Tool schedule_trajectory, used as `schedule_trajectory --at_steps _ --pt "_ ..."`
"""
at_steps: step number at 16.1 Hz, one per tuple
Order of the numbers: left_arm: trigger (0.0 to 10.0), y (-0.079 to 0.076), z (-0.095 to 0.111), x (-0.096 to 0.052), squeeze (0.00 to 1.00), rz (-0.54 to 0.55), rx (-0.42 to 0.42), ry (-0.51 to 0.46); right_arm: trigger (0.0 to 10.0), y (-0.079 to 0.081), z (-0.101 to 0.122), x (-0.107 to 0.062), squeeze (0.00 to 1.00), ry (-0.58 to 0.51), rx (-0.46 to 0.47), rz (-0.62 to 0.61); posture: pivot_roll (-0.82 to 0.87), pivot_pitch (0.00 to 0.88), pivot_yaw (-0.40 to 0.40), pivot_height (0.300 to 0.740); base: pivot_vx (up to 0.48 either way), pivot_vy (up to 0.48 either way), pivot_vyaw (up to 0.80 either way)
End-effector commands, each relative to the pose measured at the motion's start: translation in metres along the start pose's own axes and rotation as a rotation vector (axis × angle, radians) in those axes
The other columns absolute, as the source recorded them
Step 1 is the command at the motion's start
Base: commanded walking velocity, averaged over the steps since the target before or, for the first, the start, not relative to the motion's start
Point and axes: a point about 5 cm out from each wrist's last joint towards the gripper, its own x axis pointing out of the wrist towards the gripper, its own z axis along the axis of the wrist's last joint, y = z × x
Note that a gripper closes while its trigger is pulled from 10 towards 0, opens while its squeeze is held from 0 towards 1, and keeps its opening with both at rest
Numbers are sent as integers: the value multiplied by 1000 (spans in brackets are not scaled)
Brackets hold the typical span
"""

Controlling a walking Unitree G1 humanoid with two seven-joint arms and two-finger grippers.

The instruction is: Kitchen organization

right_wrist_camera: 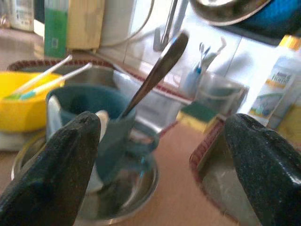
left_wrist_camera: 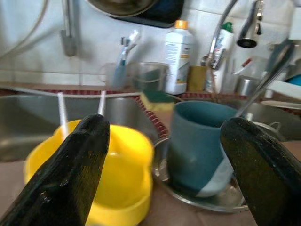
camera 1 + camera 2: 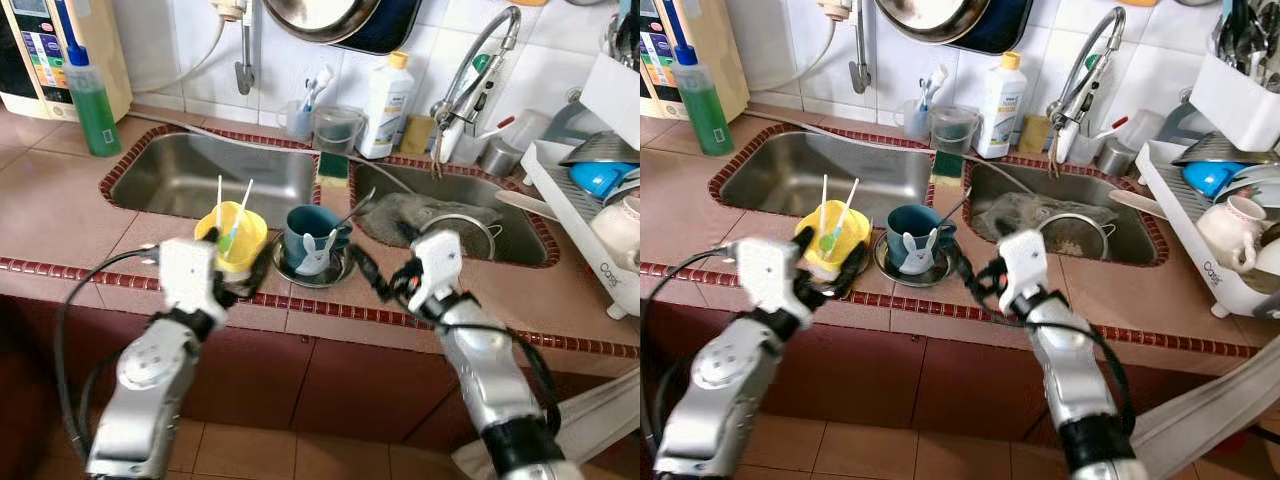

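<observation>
Even daylight, wrist views softly blurred

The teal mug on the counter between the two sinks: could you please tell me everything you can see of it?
The teal mug stands upright in a shallow round metal dish on the tiled counter, beside a yellow bowl. It looks like glazed ceramic, with a white rabbit figure on the side facing the robot and a handle. A metal spoon leans inside it, its handle sticking out above the rim. Both the left gripper and the right gripper are open near it, touching nothing.

Yellow cup (image 3: 240, 240) base behind left tool (image 3: 228, 290) — hanging pan (image 3: 320, 18) cropped above.
</observation>
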Motion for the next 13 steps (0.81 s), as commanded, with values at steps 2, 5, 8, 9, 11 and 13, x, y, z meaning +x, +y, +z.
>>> schedule_trajectory --at_steps 2,5,8,9,11,13 --pt "10000 -13 7 7 0 -33 -23 -21 10000 -9 7 4 0 -31 15 6 40 0 -108 732 0 0 0" --pt "10000 -23 8 10 0 -63 -22 -24 10000 -16 16 14 0 -81 105 -24 40 0 -105 732 0 0 0" --pt "10000 -27 9 11 0 -91 8 -16 10000 -24 18 23 0 -108 225 -79 42 0 -105 732 0 0 0" --pt "10000 -28 9 11 0 -100 13 -15 10000 -25 18 26 0 -111 256 -92 42 0 -105 732 0 0 0" --pt "10000 -34 8 10 0 -140 53 -1 10000 -25 15 36 0 -107 374 -115 55 0 -107 732 0 0 0" --pt "10000 -35 9 9 0 -146 68 -2 10000 -22 13 40 0 -99 404 -112 58 0 -108 732 0 0 0"
